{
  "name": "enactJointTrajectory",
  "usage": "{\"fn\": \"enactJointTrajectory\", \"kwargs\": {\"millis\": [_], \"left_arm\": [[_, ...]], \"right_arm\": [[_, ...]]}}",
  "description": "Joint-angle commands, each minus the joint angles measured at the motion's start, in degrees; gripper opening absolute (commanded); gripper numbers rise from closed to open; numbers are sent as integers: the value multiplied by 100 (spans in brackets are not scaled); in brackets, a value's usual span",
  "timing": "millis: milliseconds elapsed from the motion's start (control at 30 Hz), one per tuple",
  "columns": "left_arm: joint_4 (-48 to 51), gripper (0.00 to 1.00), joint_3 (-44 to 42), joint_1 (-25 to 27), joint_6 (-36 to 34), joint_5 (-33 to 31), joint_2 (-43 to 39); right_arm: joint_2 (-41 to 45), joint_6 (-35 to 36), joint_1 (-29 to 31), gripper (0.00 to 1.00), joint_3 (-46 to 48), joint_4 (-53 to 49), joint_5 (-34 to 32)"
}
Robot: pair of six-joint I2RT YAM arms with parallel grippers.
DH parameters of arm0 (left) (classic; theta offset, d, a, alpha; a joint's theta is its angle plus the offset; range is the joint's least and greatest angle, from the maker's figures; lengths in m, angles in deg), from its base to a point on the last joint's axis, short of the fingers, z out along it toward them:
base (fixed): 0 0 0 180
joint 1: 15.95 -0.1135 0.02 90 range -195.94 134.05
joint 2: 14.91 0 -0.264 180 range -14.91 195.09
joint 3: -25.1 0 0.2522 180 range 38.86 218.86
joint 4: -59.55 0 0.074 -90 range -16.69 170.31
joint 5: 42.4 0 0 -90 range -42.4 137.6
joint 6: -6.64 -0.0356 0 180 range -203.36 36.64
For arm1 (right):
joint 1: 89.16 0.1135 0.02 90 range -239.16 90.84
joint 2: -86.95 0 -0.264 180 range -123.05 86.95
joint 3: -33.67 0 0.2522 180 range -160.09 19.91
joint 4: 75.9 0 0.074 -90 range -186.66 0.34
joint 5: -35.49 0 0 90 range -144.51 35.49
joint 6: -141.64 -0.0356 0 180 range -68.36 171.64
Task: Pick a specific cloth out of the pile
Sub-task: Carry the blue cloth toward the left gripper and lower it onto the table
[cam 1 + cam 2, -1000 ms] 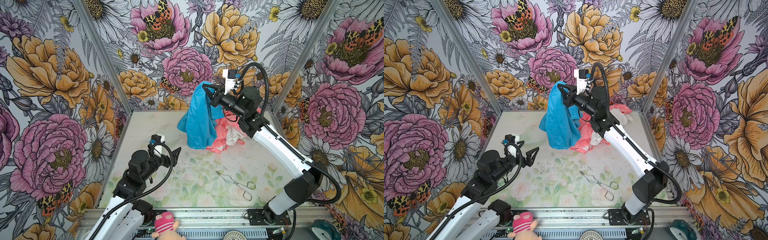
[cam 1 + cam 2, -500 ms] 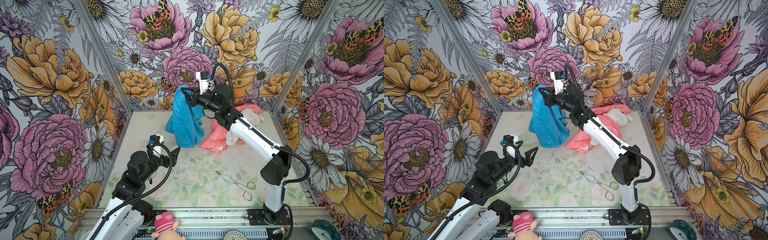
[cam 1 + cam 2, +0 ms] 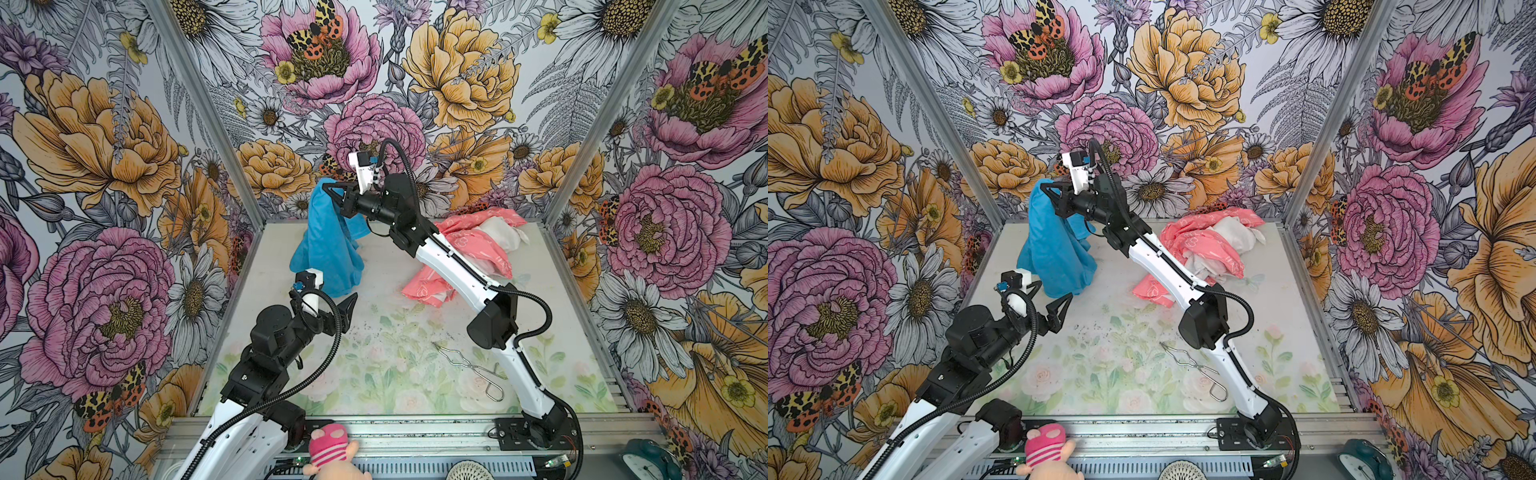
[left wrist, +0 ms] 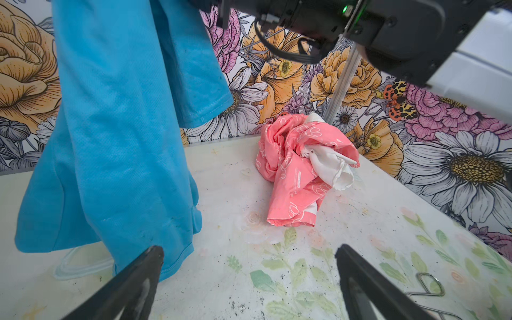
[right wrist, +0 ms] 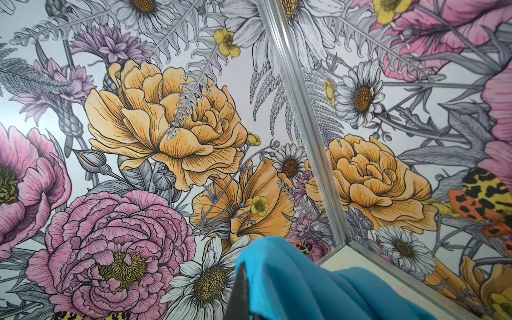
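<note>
Seen from above with the back wall at 12 o'clock, the table (image 3: 374,386) (image 3: 1100,386) carries little. The cloth (image 3: 328,245) (image 3: 1054,249) is the biggest loose thing: it hangs in long folds at about 11 o'clock, clear of the pile, with bare table between the two. The left wrist view shows the cloth (image 4: 110,138) falling close to the table, but I cannot tell whether its hem touches.

The pile (image 3: 478,245) (image 3: 1208,245), at about 1 o'clock near the back right corner, is now pink printed fabric crumpled around white. The left wrist view shows the pile (image 4: 299,166) the same way. In both top views my right forearm crosses in front of it.

My right gripper (image 3: 328,192) (image 3: 1045,192) is raised high at 11 o'clock, jaws clamped on the cloth's top edge. In the right wrist view one dark finger (image 5: 238,293) presses against the cloth (image 5: 304,282), which is bunched over it.

My left gripper (image 3: 1050,297) (image 4: 249,249) hangs low at about 9 o'clock, just beside the cloth's lower hem, jaws spread wide with nothing between them.

Wire tongs (image 3: 469,368) (image 3: 1196,370) lie flat at about 5 o'clock, well apart from both cloths.
</note>
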Motion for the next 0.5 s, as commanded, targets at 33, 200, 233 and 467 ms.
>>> {"fn": "enactJointTrajectory", "kwargs": {"millis": [33,200,233,467], "left_arm": [[50,99,-92,28,-93,-154,-69],[49,98,-85,14,-93,-179,-82],[51,99,-95,20,-93,-185,-82],[50,98,-96,-2,-94,-233,-106]], "right_arm": [[-524,-33,-18,0,-74,-112,-18],[-640,-101,-42,0,815,-427,-210],[-618,-119,-41,0,1048,-474,-239],[-578,-220,51,0,2218,-831,-440]]}}
